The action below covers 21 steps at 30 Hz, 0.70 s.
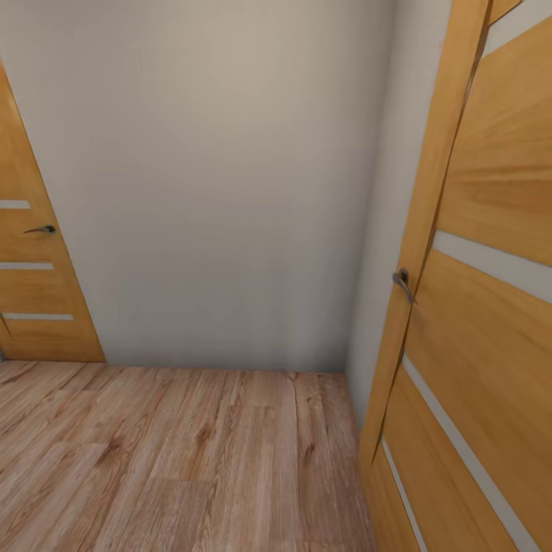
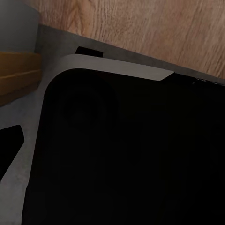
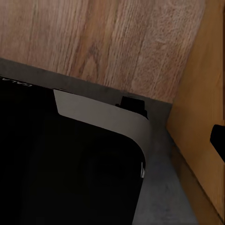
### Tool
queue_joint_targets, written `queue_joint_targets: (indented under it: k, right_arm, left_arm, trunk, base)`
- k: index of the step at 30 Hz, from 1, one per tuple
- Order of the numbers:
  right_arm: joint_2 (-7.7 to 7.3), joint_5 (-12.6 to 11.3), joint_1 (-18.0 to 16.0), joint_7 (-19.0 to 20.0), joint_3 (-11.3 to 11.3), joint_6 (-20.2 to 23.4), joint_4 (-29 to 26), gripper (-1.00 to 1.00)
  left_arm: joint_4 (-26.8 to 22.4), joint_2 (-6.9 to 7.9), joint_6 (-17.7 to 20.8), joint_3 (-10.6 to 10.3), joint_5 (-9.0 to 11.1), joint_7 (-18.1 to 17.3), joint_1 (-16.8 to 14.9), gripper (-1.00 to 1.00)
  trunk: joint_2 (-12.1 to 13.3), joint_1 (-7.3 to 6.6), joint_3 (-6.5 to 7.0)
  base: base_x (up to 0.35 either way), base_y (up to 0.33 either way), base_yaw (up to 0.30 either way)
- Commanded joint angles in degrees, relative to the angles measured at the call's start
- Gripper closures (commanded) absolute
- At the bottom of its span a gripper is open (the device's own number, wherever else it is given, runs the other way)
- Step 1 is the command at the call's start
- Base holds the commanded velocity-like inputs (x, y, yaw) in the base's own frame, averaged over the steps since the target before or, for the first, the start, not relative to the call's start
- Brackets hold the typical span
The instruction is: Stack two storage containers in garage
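Wall [image 1: 215, 184] ahead, door [image 1: 475, 322] close right

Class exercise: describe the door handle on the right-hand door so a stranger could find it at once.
Start at the plain grey-white wall and go right to the open wooden door. By its near edge sits a small dark metal lever handle, like the one on the far left door.

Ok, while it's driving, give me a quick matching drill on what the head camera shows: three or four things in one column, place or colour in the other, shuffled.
Things:
1. near door
2. far door
3. wall
4. plank floor

Places or colours:
A. plain grey-white, straight ahead
B. light wood, across the lower part of the head view
C. close by on the robot's right, orange wood with pale stripes
D. farther off on the robot's left, its lever handle dark

Pairs: 1-C, 2-D, 3-A, 4-B
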Motion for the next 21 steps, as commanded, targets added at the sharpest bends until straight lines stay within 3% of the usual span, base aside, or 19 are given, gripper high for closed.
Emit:
queue_joint_targets:
  k: [1, 16, 21]
  right_arm:
    - [-0.01, -0.6, -0.1, 0.3, 0.4, -0.3, 0.2, -1.0]
    - [-0.07, -0.8, -0.1, -2.1, 0.4, 0.5, 0.2, -1.0]
    - [-0.07, -0.8, -0.1, -2.5, 0.5, 0.5, 0.2, -1.0]
  left_arm:
    - [0.0, -0.02, -0.1, 0.0, 0.3, 0.0, 0.0, -1.0]
    - [0.0, -0.06, -0.1, 0.0, 0.3, 0.0, 0.0, -1.0]
    - [0.0, -0.06, -0.1, 0.0, 0.3, 0.0, 0.0, -1.0]
  trunk:
    - [0.0, 0.02, -0.05]
    - [0.0, 0.02, -0.05]
    - [0.0, 0.02, -0.05]
  base:
    - [0.217, 0.0, 0.0]
    - [0.198, 0.0, 0.002]
    - [0.032, 0.0, 0.186]
